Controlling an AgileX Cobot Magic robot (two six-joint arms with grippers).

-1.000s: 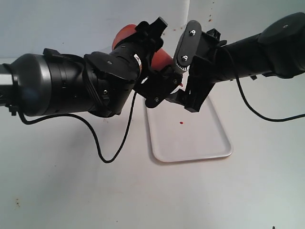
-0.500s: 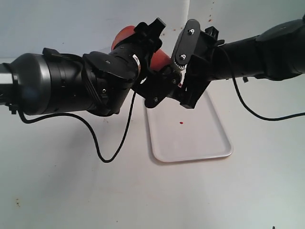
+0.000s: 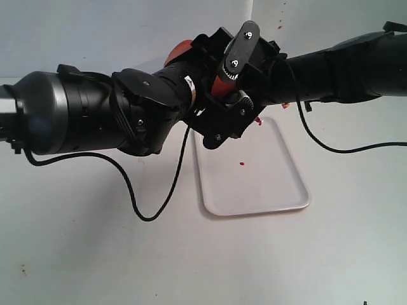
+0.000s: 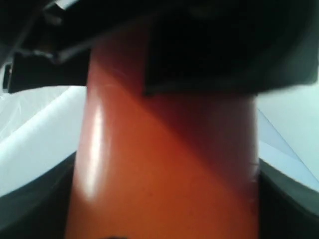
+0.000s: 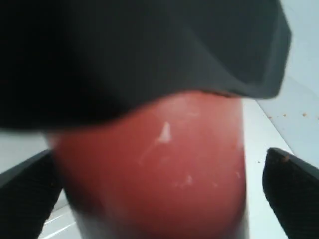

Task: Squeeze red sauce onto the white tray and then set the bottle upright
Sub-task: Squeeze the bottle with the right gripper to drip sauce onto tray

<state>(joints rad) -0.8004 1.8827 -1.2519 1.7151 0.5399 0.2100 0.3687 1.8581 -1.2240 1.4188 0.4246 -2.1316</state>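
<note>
The left gripper [image 4: 164, 194] was clamped on the one bottle [image 3: 180, 49], off the bench [image 3: 95, 254] over the far edge of the one tray [image 3: 280, 190], the right gripper [image 5: 159, 189] stood wide apart astride it, and one sauce drop [image 3: 241, 164] lay mid-tray.

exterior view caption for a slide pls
Two black arms meet at a dark red translucent plastic squeeze bottle near a flat rectangular white tray holding a small red sauce drop.

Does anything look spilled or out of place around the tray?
One small drop of red sauce lies on the white tray, as intended. The bottle is held tilted near its far end, and reddish specks dot the wall behind.
</note>
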